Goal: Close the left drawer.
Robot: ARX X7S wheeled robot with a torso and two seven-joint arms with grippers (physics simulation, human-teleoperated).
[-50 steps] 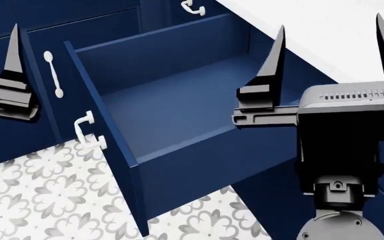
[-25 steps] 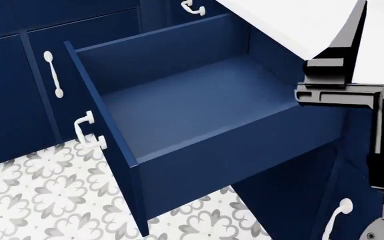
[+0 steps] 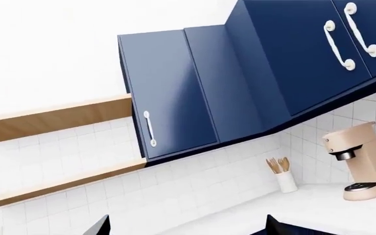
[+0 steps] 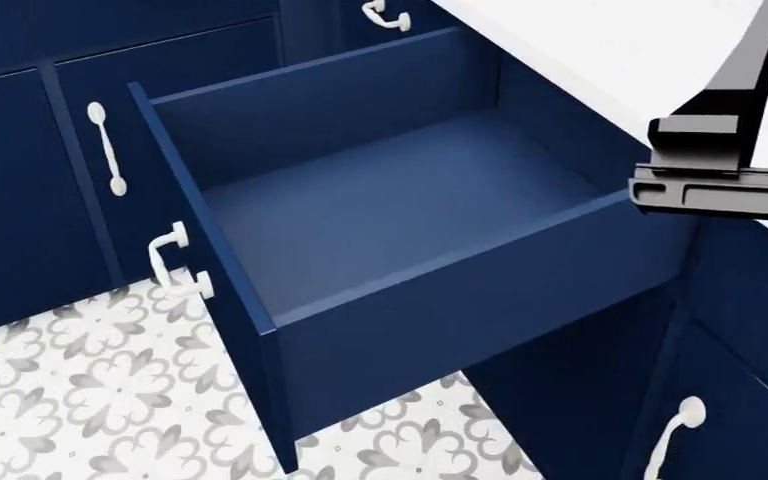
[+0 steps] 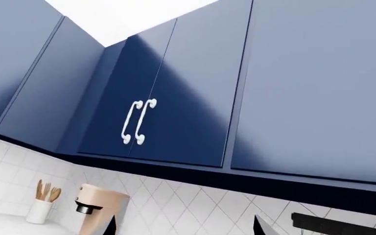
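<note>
1. The right gripper (image 4: 731, 130) shows only at the right edge of the head view, one dark finger and its mount over the white countertop (image 4: 598, 40). It has drawn further right and out of frame than half a second ago. In the right wrist view its two fingertips (image 5: 261, 226) stand well apart.
2. The left gripper (image 3: 188, 227), seen at the head view's left edge a second ago, is gone from that view. In its own wrist view two fingertips (image 3: 100, 227) stand spread wide, pointing toward the tiled wall.
3. The left drawer (image 4: 371, 210) stands pulled far out over the patterned floor (image 4: 77, 400), its navy inside bare, exactly where it was before.
4. Its curved white handle (image 4: 171, 262) sits on the front panel, untouched by either gripper.
5. The wrist views show upper navy cabinets (image 3: 175, 93), a beige coffee machine (image 3: 364, 161) and a cup of wooden utensils (image 3: 283, 176).
</note>
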